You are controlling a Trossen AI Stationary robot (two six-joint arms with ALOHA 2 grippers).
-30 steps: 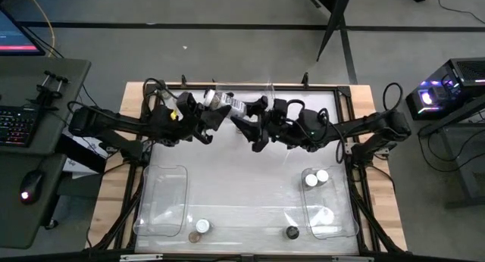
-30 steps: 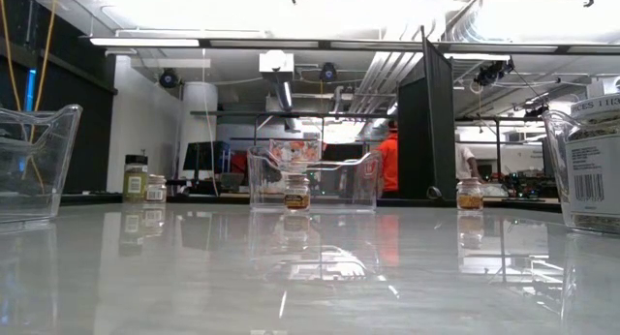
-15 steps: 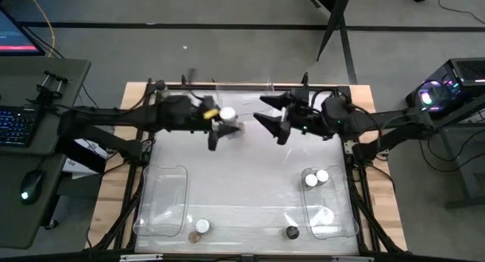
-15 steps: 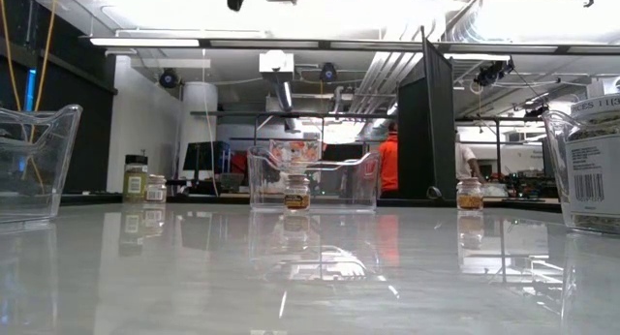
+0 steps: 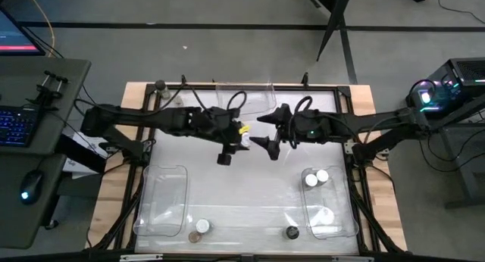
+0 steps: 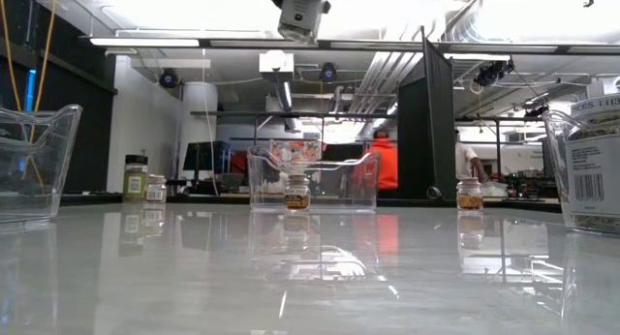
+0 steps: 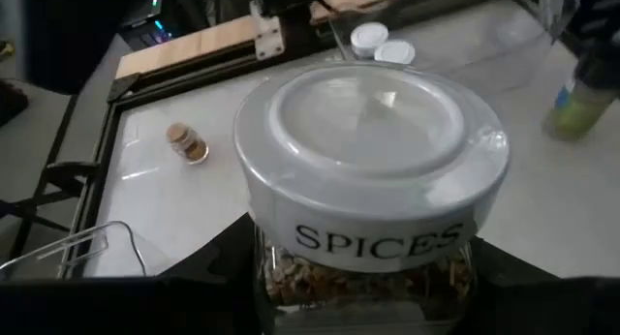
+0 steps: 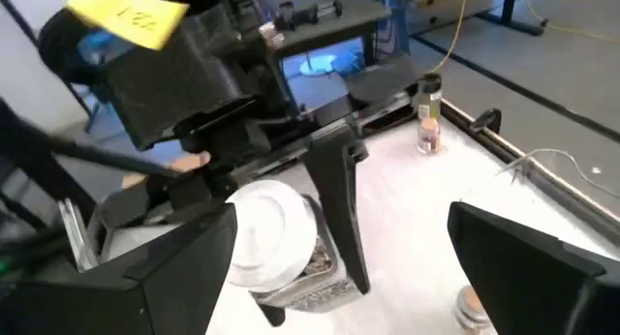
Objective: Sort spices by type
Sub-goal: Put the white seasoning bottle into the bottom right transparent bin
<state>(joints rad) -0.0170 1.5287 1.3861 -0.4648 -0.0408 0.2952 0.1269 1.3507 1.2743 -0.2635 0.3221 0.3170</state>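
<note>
The left gripper (image 5: 236,141) is closed around a glass spice jar (image 7: 373,195) with a broad, smooth white lid and the word SPICES printed on its band; coarse flakes show through the clear wall, and the jar hangs above the middle of the table (image 5: 242,194), well off its surface. The right gripper (image 5: 269,145) sits just beside it, its dark angular fingers (image 8: 334,199) spread wide and holding nothing. The table top is glossy and pale, mirroring the ceiling lights, framed by light wood edges. Clear, thin-walled plastic bins stand on it: the right bin (image 5: 345,216) holds two white-lidded jars (image 5: 317,177), the left bin (image 5: 163,205) looks bare, and a far bin (image 6: 312,178) sits at the back edge. At the near edge stand a tan-lidded jar (image 5: 202,226), a second small jar (image 5: 194,237) touching it, and a black-lidded jar (image 5: 292,232). A small jar (image 5: 160,86) stands at the back left corner. Beyond the table is an open workshop with exposed ducts, and a person in an orange top (image 6: 386,164).
</note>
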